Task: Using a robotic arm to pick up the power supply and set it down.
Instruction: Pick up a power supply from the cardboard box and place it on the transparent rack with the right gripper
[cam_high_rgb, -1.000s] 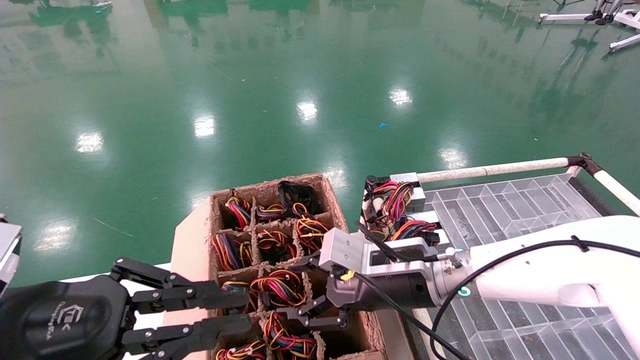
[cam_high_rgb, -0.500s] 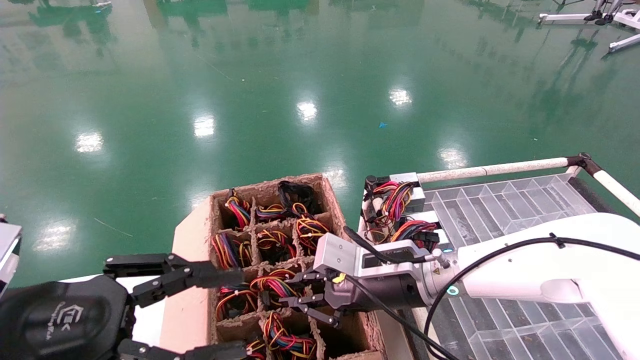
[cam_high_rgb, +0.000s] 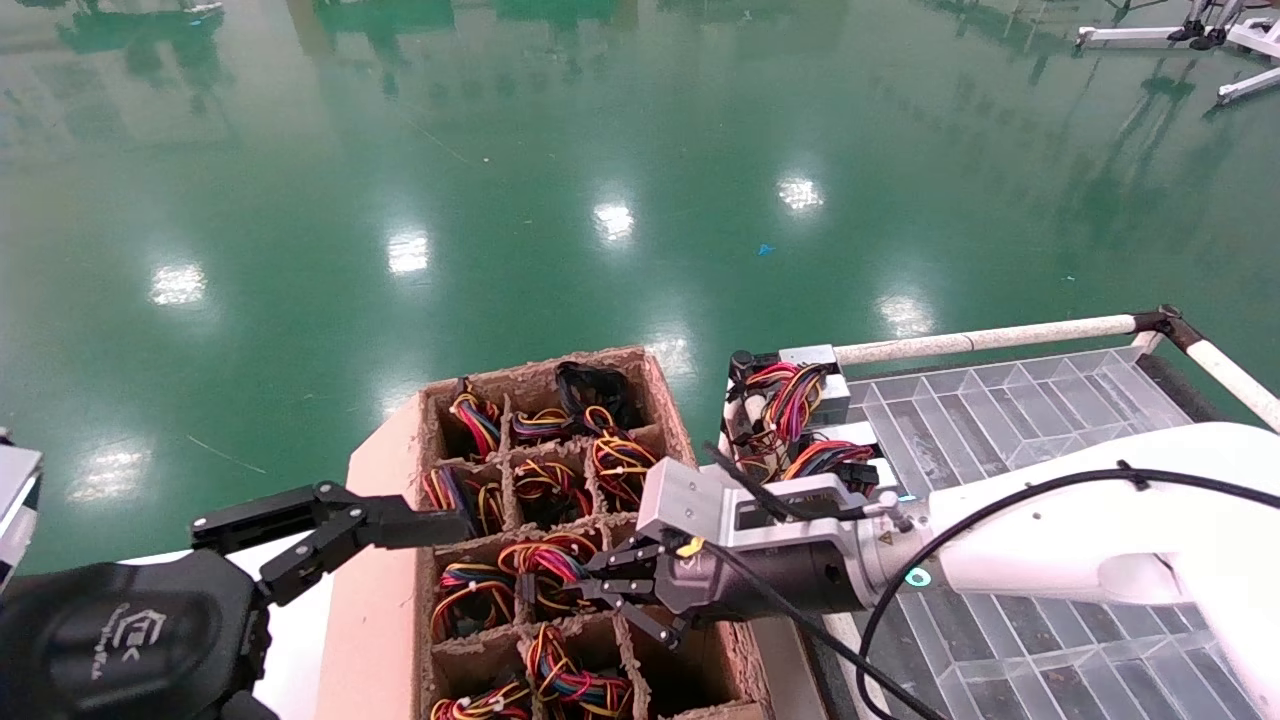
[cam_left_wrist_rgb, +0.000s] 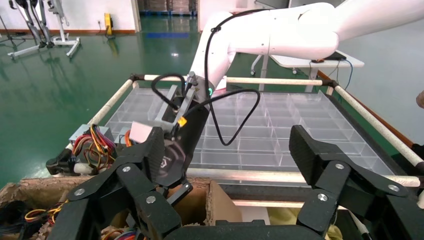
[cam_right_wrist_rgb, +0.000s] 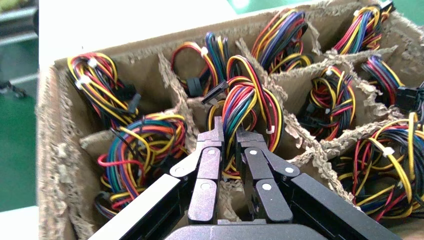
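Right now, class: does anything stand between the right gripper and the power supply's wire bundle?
Nothing visible does. The right gripper is already closed on the wire bundle of the power supply in a middle cell of the cardboard box.

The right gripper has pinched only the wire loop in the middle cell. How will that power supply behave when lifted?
Likely floppy: the right gripper is shut on the wire loop of the power supply, not its body. It may swing, and may feel heavy for such a hold. Wires could snag the cardboard box dividers. The left gripper hangs open beside.
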